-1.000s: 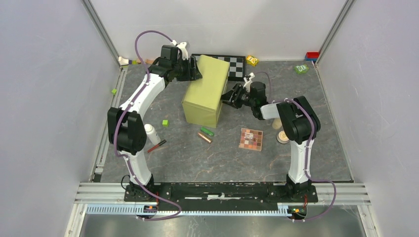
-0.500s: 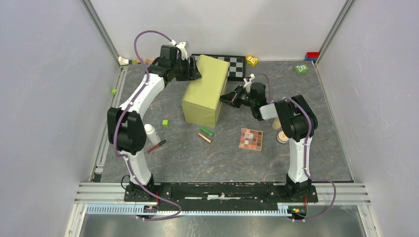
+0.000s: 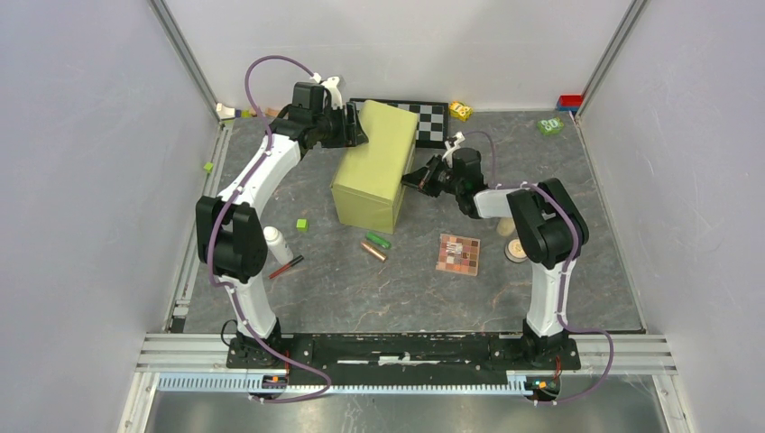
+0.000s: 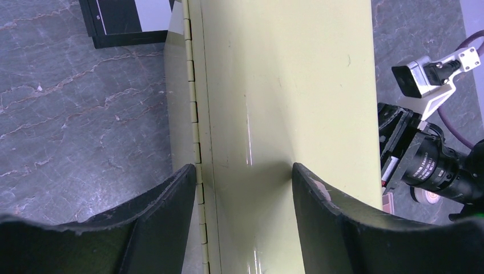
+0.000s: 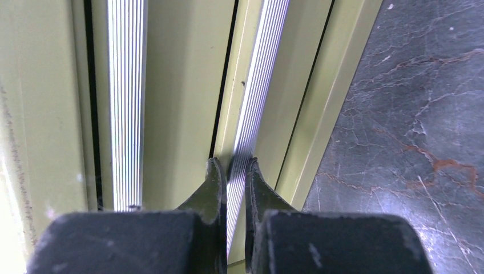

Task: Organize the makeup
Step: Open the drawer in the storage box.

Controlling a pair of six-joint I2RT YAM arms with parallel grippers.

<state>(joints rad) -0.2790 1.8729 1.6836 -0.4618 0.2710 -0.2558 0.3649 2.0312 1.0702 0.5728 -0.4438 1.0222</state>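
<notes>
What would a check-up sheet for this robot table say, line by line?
Surface: dark marbled table.
Job's things: eyeshadow palette, white bottle, red pencil, green tube, bronze tube and round compact lie loose outside the yellow-green box.
Clutter: green cube, chequered board, red-and-blue block.
Grippers: left gripper closed on the box top by its hinge; right gripper pinched on a ribbed strip of the box.
Cables: purple cable loops over each arm; no snag seen.
Surroundings: pale walls, metal rail at the near edge.
</notes>
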